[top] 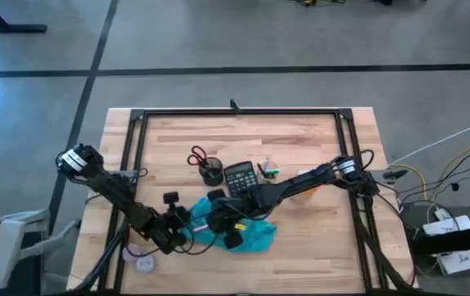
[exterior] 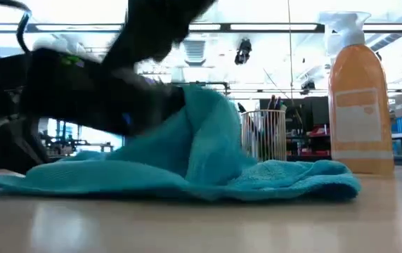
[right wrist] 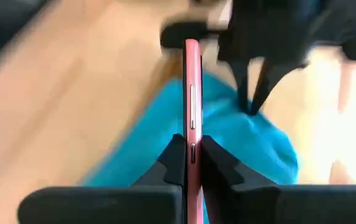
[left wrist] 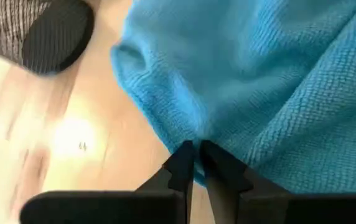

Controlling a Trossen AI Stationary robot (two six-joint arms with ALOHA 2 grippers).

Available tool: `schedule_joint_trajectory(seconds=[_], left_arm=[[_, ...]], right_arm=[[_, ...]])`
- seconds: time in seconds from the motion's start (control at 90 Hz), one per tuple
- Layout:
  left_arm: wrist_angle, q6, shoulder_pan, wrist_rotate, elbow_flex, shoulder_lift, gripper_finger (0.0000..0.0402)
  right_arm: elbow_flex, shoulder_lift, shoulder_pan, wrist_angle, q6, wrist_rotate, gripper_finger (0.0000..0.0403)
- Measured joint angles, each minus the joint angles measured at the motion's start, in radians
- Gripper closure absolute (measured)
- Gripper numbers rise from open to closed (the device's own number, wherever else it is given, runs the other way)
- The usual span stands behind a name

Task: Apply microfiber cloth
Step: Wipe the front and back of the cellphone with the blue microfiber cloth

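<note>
The turquoise microfiber cloth (top: 255, 237) lies bunched near the table's front middle, and one part of it is drawn up into a peak (exterior: 202, 95). My left gripper (left wrist: 195, 155) reaches in from the table's left (top: 187, 224) and is shut on the cloth. My right gripper (right wrist: 192, 149) comes from the right over the cloth (top: 228, 230). It is shut on a thin red slab with side buttons (right wrist: 192, 87), like a phone seen edge-on. My left gripper pinches a bunched fold of the cloth (left wrist: 193, 138) between its two fingers, slanting down from the table's left. That part is lifted into a peak; the cloth's wide lower part (exterior: 285, 179) stays on the table. My right gripper pinches the red slab's two flat faces (right wrist: 192, 134) between its fingers, near one end. The slab stands on its thin edge and runs on past the fingertips, over the cloth (right wrist: 240, 137).
A black calculator (top: 240, 177), a dark mesh pen cup (top: 211, 173) and red scissors (top: 198, 155) lie behind the cloth. The orange spray bottle (exterior: 359, 98) stands to the right of them. A small white round thing (top: 145, 262) sits near the front left corner.
</note>
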Motion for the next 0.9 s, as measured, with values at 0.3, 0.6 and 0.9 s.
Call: schedule_joint_trajectory(seconds=[0.3, 0.6, 0.9], left_arm=[[0.112, -0.084, -0.038, -0.045, -0.062, -0.004, 0.0381], [0.251, -0.057, -0.071, -0.022, -0.073, 0.013, 0.0381], [0.376, -0.093, -0.134, -0.041, -0.109, 0.041, 0.0381]], right_arm=[[-0.016, -0.143, -0.037, 0.018, 0.284, 0.165, 0.0399], [-0.019, -0.151, -0.049, 0.192, 0.328, 0.291, 0.0399], [-0.017, -0.203, -0.105, 0.141, 0.467, -0.013, 0.0400]])
